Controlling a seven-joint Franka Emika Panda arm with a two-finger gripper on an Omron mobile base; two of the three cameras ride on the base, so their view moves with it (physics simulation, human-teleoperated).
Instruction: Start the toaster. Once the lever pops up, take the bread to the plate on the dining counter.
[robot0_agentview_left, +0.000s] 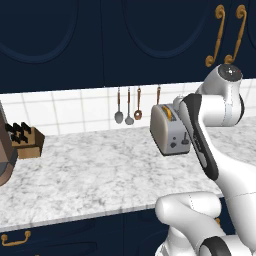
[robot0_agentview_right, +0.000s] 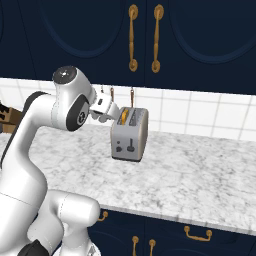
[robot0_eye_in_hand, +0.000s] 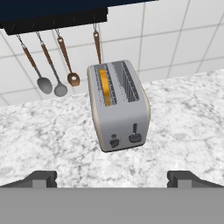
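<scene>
The toaster (robot0_eye_in_hand: 119, 107) stands on the marble counter (robot0_eye_in_hand: 188, 113), close to the tiled wall. The hand view looks down into its two top slots, and bread (robot0_eye_in_hand: 104, 86) shows orange in the left one. The left base view adds a knife block (robot0_agentview_left: 26, 141) far left of the toaster. The toaster's long side runs from the wall toward the arm, lever end facing the arm. The end effector (robot0_eye_in_hand: 118, 178) is wide open, holding nothing, in front of the toaster.
</scene>
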